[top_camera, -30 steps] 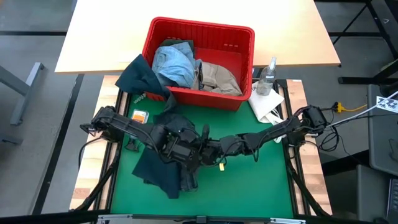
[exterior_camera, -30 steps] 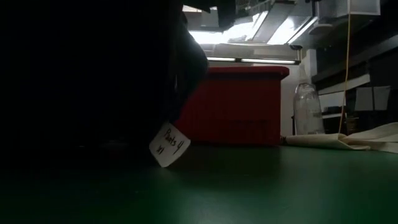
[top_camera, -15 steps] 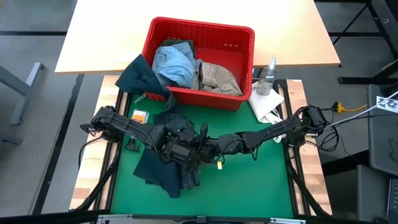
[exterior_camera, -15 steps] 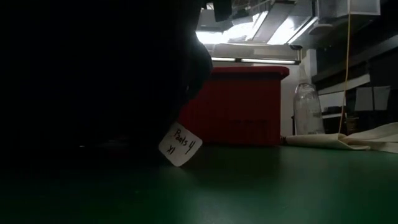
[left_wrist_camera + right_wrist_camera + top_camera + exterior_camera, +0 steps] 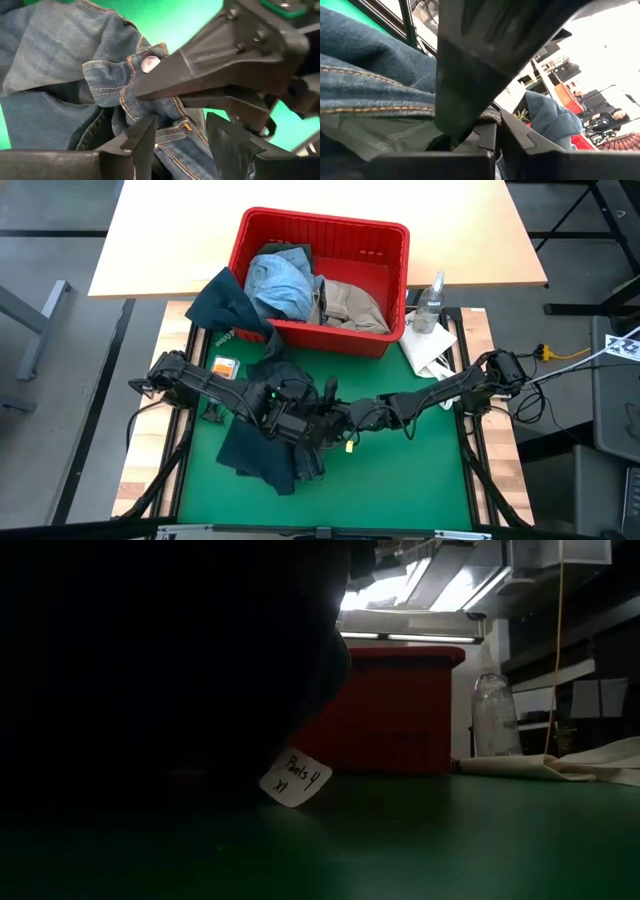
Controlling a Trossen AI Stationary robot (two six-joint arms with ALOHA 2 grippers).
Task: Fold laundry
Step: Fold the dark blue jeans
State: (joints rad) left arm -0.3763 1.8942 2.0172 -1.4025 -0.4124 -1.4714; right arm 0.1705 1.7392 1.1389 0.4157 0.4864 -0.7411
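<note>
Right hand (image 5: 150, 92) pinches the dark navy jeans (image 5: 262, 455) waistband.

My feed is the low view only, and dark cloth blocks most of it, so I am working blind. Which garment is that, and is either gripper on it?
Observer: It is the dark navy jeans, lying on the green mat; the right gripper is shut on their waistband, beside the metal button.
Operator: And the left gripper?
Observer: The left gripper is open, with its fingers either side of the same waistband fold.
Operator: What is left in the red basket?
Observer: The red basket holds the light blue denim and the beige khaki piece.
</note>
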